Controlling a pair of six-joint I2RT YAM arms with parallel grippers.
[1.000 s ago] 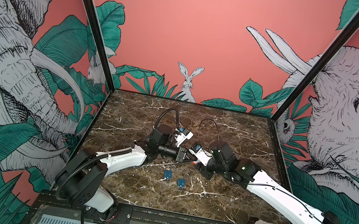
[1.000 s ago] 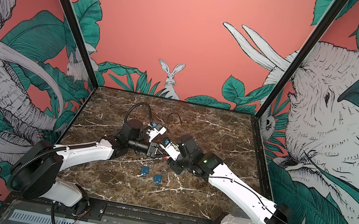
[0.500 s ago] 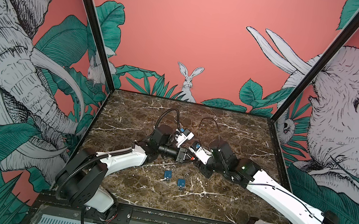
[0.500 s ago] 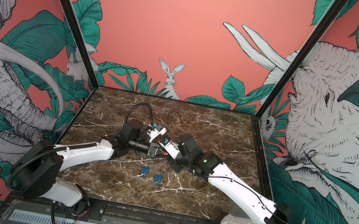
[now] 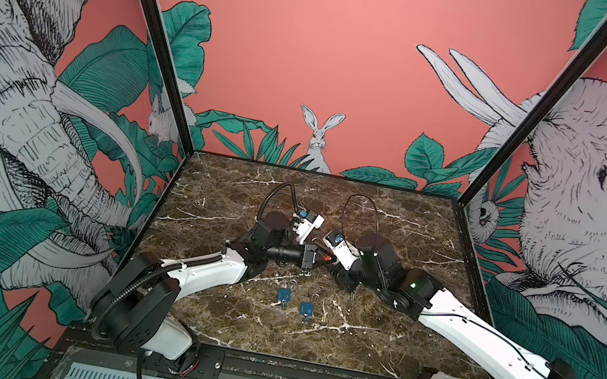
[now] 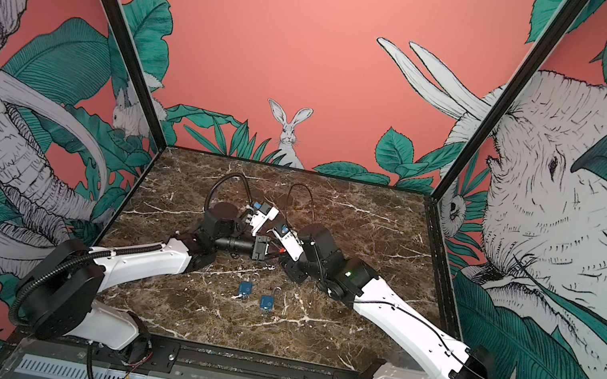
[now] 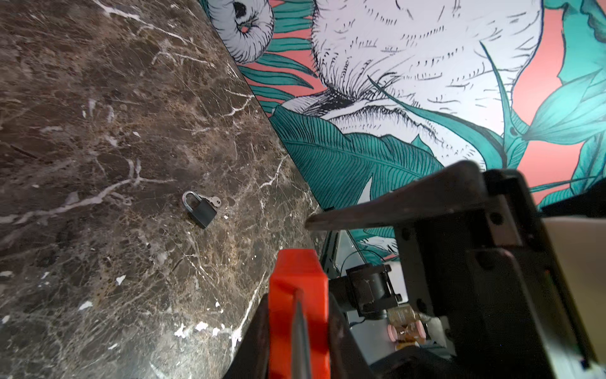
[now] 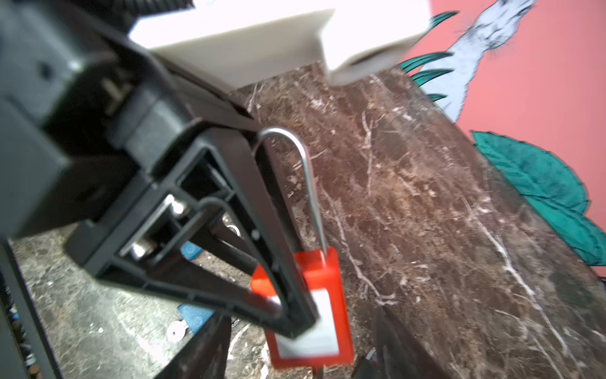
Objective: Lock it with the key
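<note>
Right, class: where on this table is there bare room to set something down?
Bare: the table's far strip along the back wall, and the near strip between the blue padlocks and front rail. Crowded: the middle, where the left gripper holds the red padlock beside the right gripper.

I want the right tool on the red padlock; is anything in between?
Nothing visible. The red padlock sits between the right tool's open fingers. Only the left tool, clamped on its body, covers one face.

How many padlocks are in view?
4. Red padlock in the left gripper; two blue padlocks lie on the table; a dark padlock shows only in the left wrist view. More may be hidden.
</note>
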